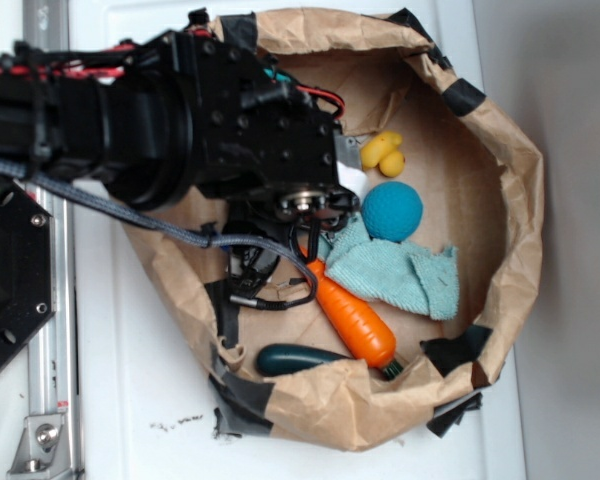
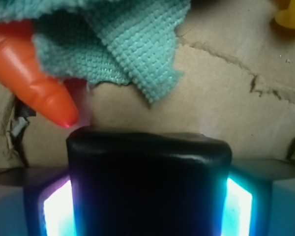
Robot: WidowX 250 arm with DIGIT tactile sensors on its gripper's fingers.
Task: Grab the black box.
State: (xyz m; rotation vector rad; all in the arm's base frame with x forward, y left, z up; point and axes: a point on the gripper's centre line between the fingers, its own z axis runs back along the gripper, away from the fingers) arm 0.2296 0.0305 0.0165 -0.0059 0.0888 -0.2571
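Observation:
The black box (image 2: 148, 182) is glossy and fills the lower middle of the wrist view. It sits between my gripper's two glowing pads (image 2: 56, 209), which press against both of its sides. My gripper (image 2: 148, 206) is shut on it, just above the brown paper floor. In the exterior view the arm and wrist (image 1: 315, 205) reach from the left into the paper bag and hide the box and the fingers.
The brown paper bag (image 1: 500, 150) has a raised rim with black tape patches (image 1: 458, 350). Inside lie an orange carrot (image 1: 355, 320) (image 2: 39, 83), a teal cloth (image 1: 400, 270) (image 2: 123, 44), a blue ball (image 1: 391, 210), a yellow toy (image 1: 384, 152) and a dark green vegetable toy (image 1: 295, 358).

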